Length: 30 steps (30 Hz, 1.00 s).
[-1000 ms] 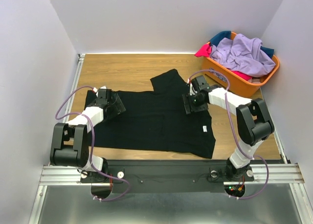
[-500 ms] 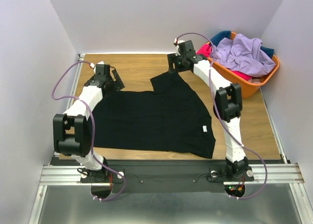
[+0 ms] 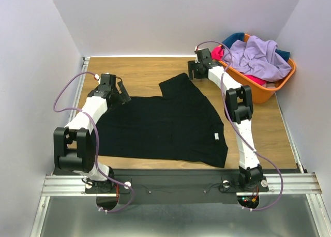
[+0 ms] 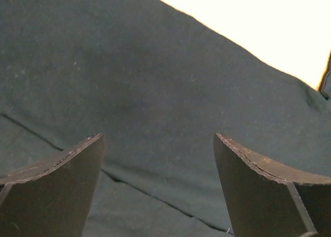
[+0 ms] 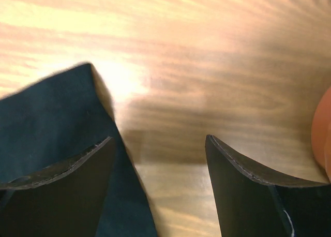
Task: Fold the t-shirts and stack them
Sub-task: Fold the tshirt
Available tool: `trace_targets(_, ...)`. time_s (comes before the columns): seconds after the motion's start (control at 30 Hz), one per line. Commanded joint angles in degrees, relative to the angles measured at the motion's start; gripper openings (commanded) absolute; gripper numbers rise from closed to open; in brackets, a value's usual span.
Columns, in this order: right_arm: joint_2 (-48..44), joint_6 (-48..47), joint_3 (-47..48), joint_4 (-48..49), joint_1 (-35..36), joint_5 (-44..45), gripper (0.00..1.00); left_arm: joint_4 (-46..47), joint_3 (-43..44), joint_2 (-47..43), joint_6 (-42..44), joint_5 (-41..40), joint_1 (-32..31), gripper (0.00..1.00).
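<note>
Both arms have swung away from the near middle of the table since a second ago. From above, the left gripper [image 3: 120,96], which sat low on the left edge of the black t-shirt [image 3: 165,123], now hangs farther back at the shirt's far left corner. The right gripper [image 3: 195,71] has left the shirt's right half and reaches to the far side, just beside the tip of the far sleeve and near the orange basket [image 3: 261,89]. The black t-shirt lies spread flat on the wooden table [image 3: 134,71] much as before, its white label [image 3: 216,137] near the right edge. A lavender t-shirt [image 3: 256,56], a pink-red t-shirt [image 3: 214,53] and a teal t-shirt [image 3: 234,39] are heaped in the basket at the far right.

On the left wrist camera, black cloth [image 4: 155,82] fills nearly the whole view, with a seam running across it and a strip of bright table at the upper right. The left gripper [image 4: 158,137] has its jaws spread very wide, with nothing between them.

On the right wrist camera, the right gripper [image 5: 158,138] has its jaws open somewhat less wide, over bare wood and holding nothing. A corner of the black t-shirt [image 5: 46,118] lies at the left, partly behind the left finger [image 5: 57,195]. The basket's orange wall [image 5: 323,128] shows at the right edge.
</note>
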Motion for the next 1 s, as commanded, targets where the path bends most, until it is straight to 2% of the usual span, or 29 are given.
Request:
trace_targets(0.0, 1.0, -0.6, 3.2, 6.9, 0.6, -2.0, 0.76, -1.1, -1.7, -4.1, -0.5, -1.1, 0.2, 0.98)
trace_targets(0.6, 6.5, 3.3, 7.3, 9.6, 2.6, -13.8, 0.66, -2.6, -2.0, -4.5, 0.7, -1.5, 0.2, 0.98)
trace_targets(0.93, 7.0, 4.3, 6.0, 10.2, 4.2, -14.8, 0.46, -2.5, -2.3, -4.2, 0.8, -1.6, 0.2, 0.98)
trace_targets(0.97, 7.1, 4.5, 6.0, 10.2, 4.2, -14.2, 0.40, -2.5, -2.3, -4.2, 0.9, -1.5, 0.2, 0.98)
